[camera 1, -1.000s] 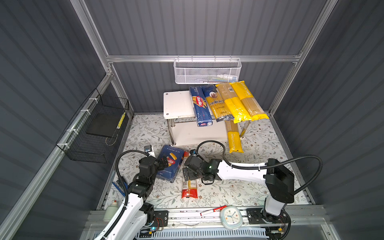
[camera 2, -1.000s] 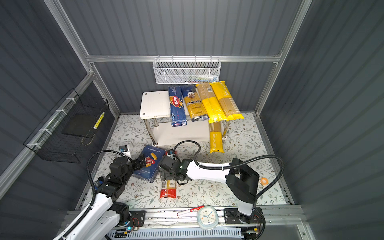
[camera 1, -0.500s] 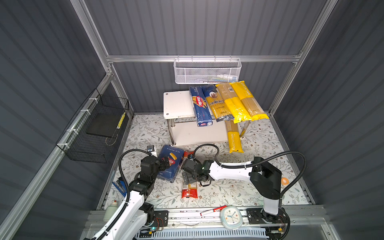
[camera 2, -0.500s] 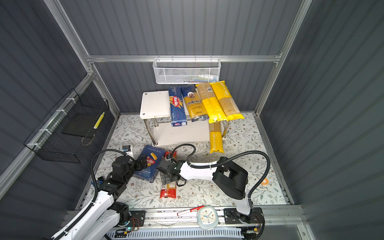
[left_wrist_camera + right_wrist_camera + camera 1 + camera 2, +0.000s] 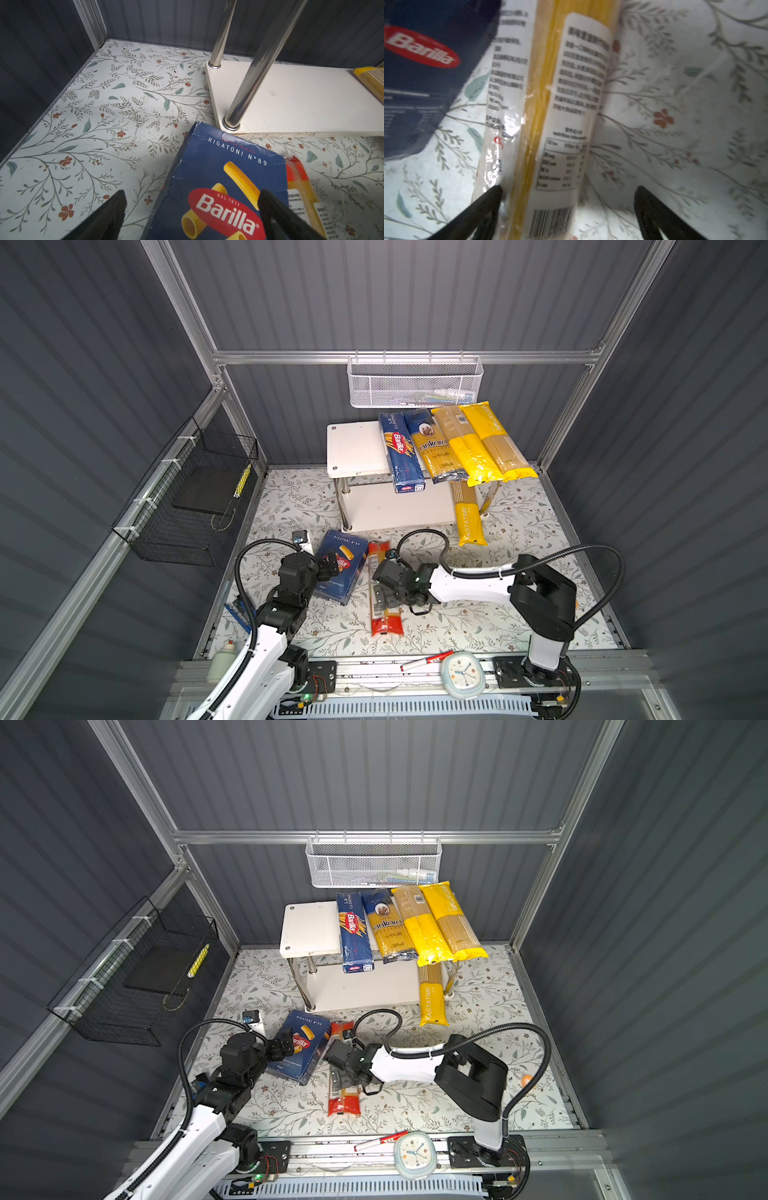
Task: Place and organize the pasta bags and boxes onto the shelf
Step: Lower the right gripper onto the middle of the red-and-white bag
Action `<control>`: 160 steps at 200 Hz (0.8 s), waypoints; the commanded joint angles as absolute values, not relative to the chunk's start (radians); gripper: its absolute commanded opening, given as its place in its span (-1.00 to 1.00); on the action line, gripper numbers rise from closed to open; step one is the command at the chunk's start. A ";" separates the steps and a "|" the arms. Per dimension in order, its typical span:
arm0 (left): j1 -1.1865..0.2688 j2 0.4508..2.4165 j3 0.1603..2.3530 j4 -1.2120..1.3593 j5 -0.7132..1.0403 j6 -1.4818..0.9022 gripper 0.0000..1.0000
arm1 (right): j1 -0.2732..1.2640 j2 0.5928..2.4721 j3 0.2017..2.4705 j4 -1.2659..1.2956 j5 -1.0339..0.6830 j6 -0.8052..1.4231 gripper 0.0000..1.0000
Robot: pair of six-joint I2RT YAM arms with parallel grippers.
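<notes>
On floral mat (image 5: 457,622), red-ended bag (image 5: 542,104) lies btwn right gripper (image 5: 568,190) jaws, spread wide, nearer one side.

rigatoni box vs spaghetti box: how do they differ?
The rigatoni box is wide; the spaghetti box is long and narrow. The rigatoni box lies on the floral mat; the spaghetti box lies on the shelf top, overhanging its front edge. Both are dark blue Barilla cartons.

On shelf (image 5: 340,502) top board (image 5: 353,448), side by side: spaghetti box (image 5: 401,452), ankara bag (image 5: 434,448), two PASTATIME bags (image 5: 465,448) (image 5: 500,443). On lower board (image 5: 395,510): third PASTATIME bag (image 5: 468,516), overhanging the front. On floral floor (image 5: 519,605): rigatoni box (image 5: 349,576) beside red-ended bag (image 5: 386,622).
</notes>
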State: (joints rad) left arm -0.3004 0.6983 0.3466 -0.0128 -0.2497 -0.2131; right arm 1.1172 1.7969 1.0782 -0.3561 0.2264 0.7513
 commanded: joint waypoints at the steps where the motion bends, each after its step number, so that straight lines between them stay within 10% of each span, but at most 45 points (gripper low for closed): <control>1: -0.301 0.695 0.335 0.000 -0.238 -0.194 0.99 | 1.081 1.729 0.993 -0.394 0.251 0.726 0.98; 66: -0.301 0.696 0.335 0.000 -0.236 -0.192 0.99 | 1.108 1.549 0.904 -0.265 0.270 0.591 0.98; 160: -0.301 0.697 0.334 0.003 -0.226 -0.189 0.99 | 1.259 1.755 1.182 -0.469 0.405 0.630 0.98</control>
State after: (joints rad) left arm -0.3004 0.6983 0.3466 -0.0071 -0.2390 -0.2100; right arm 1.2266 1.7031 1.0714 -0.3271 0.3553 0.6670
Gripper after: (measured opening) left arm 0.996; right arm 0.991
